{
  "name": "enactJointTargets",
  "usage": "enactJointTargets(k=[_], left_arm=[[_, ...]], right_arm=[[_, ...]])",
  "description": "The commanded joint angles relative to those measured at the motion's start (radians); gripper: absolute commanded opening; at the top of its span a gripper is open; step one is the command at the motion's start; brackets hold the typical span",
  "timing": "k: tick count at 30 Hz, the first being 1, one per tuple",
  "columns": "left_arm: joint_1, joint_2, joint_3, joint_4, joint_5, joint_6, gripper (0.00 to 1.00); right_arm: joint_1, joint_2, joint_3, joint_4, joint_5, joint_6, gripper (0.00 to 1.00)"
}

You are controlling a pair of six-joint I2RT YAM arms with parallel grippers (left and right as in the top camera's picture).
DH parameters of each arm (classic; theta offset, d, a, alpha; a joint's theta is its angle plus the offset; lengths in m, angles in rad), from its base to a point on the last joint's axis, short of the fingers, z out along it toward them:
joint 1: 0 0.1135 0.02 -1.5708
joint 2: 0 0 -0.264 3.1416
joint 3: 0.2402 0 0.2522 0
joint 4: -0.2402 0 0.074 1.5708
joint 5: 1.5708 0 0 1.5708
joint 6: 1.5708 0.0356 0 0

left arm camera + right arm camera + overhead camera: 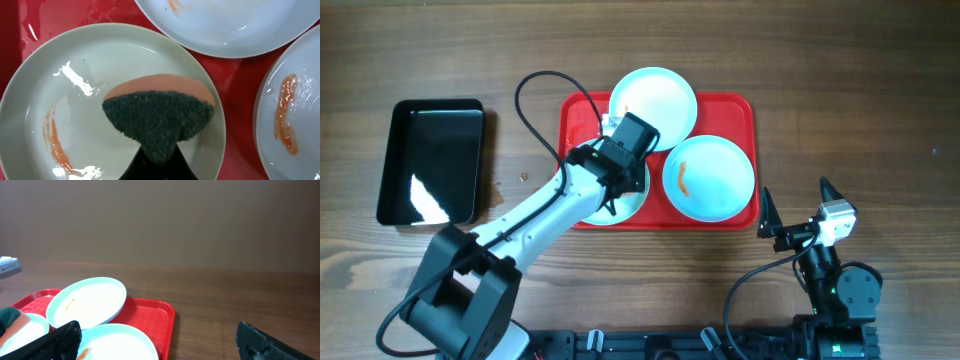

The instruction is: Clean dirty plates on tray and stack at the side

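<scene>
A large red rectangular plastic tray lies mid-way across the brown wooden worktop, and all three pale mint round shallow plates sit on it. None is stacked at the side.

The far plate reaches over the tray's far rim and meets the other two; whether it overlaps them I cannot tell. The right plate carries an orange-brown smear. The left plate is mostly hidden under the left arm from overhead. The wrist view shows it wet and glistening, with a smear near its left edge.

The left fingers are clamped together on a wedge-shaped sponge, with a dark green scouring face and an orange foam back. The sponge sits over that plate's middle, apparently against the surface.

The right fingers stand wide apart, holding nothing, over the worktop just beside the tray's near right corner.

A smaller glossy black rectangular tray lies well apart to the left.
</scene>
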Motion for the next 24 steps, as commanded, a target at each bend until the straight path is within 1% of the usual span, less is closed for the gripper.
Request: enactJointTargets(k=[1,10,12,13,14,16,18,19,21,22,23,24], left_arm=[[0.003,0.005,0.019,0.008,0.058,-0.011,0.04],[0.006,0.006,0.019,0.004,0.057,-0.01,0.04],[0.006,0.006,0.019,0.003,0.057,-0.01,0.04],[0.006,0.006,0.019,0.003,0.057,-0.01,0.04],[0.008,0.006,0.019,0.004,0.053,-0.01,0.04],[0.02,0.006,0.019,0.004,0.049,-0.01,0.04],[0.047,0.006,0.019,0.001,0.05,-0.01,0.04],[0.067,0.006,0.019,-0.004,0.055,-0.01,0.04],[0.103,0.006,0.019,-0.013,0.099,-0.009,0.04],[0.119,0.006,0.019,-0.016,0.135,-0.006,0.04],[0.131,0.006,0.019,-0.019,0.172,0.002,0.04],[0.146,0.006,0.019,-0.023,0.206,0.002,0.04]], right_arm=[[0.005,-0.01,-0.002,0.005,0.013,-0.018,1.0],[0.005,-0.01,-0.002,0.005,0.013,-0.017,1.0],[0.005,-0.01,-0.002,0.013,-0.016,-0.003,1.0],[0.005,-0.01,-0.002,0.027,-0.069,0.034,1.0],[0.005,-0.01,-0.002,0.036,-0.156,0.106,1.0],[0.005,-0.01,-0.002,0.031,-0.383,0.319,1.0],[0.005,-0.01,-0.002,0.027,-0.575,0.555,1.0],[0.005,-0.01,-0.002,0.027,-0.64,0.697,1.0],[0.005,-0.01,-0.002,0.028,-0.644,0.899,1.0],[0.005,-0.01,-0.002,0.04,-0.622,0.967,1.0],[0.005,-0.01,-0.002,0.058,-0.61,0.996,1.0],[0.005,-0.01,-0.002,0.153,-0.609,1.034,1.0]])
